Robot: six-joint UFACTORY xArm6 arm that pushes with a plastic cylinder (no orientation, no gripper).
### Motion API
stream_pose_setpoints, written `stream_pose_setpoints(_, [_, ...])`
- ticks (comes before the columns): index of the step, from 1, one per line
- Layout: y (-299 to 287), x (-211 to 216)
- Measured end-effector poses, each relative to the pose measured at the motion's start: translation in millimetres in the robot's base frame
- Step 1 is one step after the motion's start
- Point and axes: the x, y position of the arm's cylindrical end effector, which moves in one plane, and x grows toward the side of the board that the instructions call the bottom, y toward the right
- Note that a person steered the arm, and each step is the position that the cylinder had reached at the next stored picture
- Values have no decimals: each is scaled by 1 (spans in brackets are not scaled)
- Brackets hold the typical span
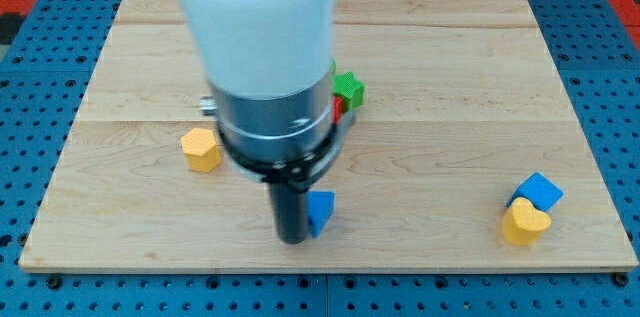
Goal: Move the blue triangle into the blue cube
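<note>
Barely started: my tip (294, 239) touches blue triangle (320, 211) on its right; blue cube (540, 192) far right. No gripper, nothing held.

On my table (450, 67), a pale wooden board on blue pegboard (600, 77), a yellow block (201, 149) with a roughly hexagonal outline sits toward the view's left. A yellow heart-shaped block (524, 223) lies near the view's bottom right. Near the middle, a green block (348, 88) touches a partly hidden red block (338, 108).
</note>
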Motion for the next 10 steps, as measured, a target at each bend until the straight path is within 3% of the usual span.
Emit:
stream_pose_setpoints(1, [4, -13])
stream_pose_setpoints(3, [86, -60])
stream_pose_setpoints(5, [73, -88])
stream_pose_setpoints(7, [159, -88])
stream_pose_setpoints(8, [173, -120])
stream_pose_setpoints(10, [205, -93])
